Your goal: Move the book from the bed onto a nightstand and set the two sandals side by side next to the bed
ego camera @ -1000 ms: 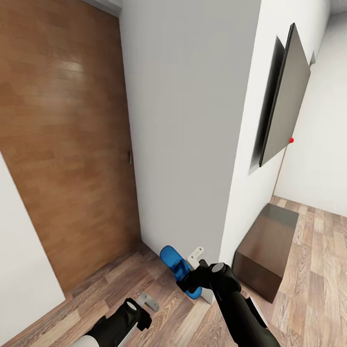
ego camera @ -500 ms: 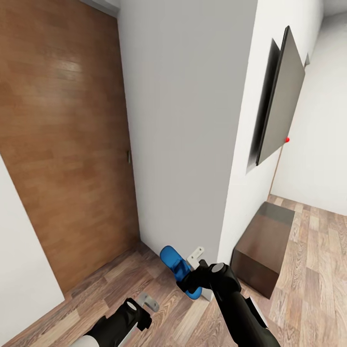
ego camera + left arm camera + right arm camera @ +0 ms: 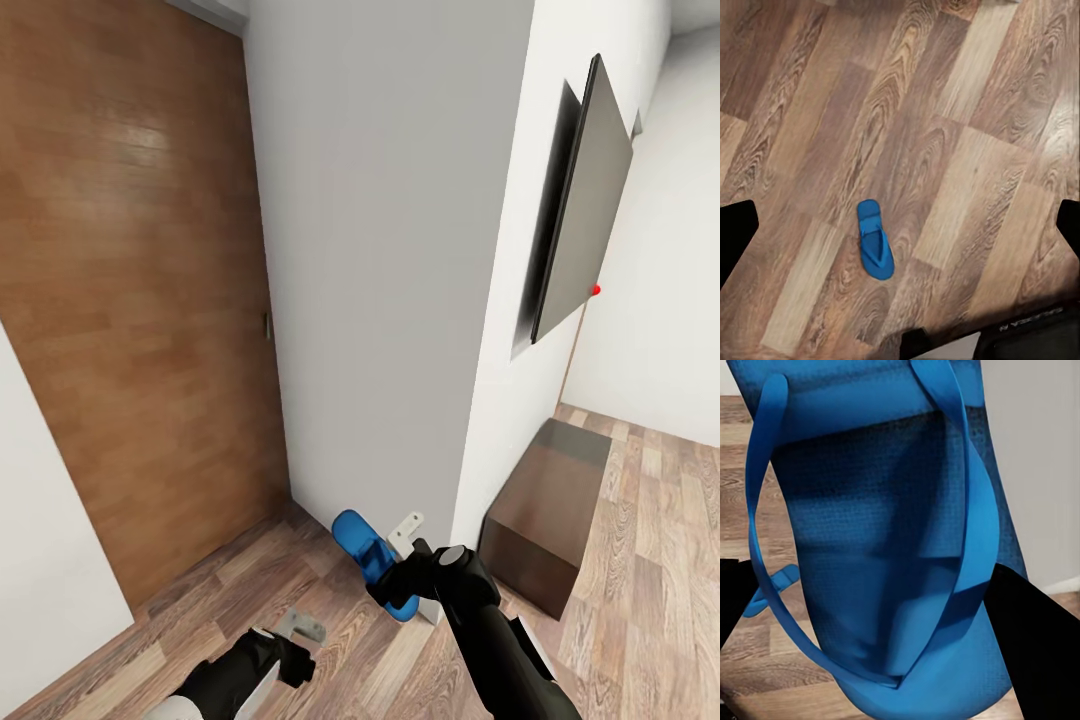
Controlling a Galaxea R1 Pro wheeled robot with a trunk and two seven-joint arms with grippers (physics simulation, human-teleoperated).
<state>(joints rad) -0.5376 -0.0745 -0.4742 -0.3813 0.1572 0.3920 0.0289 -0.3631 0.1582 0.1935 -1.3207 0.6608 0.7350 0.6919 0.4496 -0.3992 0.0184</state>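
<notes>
Sandal [image 3: 368, 553] in right gripper [image 3: 392, 580], near wall corner [image 3: 455, 520]

The left gripper [image 3: 300, 640] has dropped lower and drawn back toward the robot. The head camera panned slightly a second ago, then settled.

Head view: high, facing forward and down at a white wall corner [image 3: 400, 250], wood floor [image 3: 640, 560] below. Left wrist view: looks straight down at the floor [image 3: 945, 112] from well above. Right wrist view: very near a blue sandal [image 3: 892, 547]. All views share the floor.
</notes>
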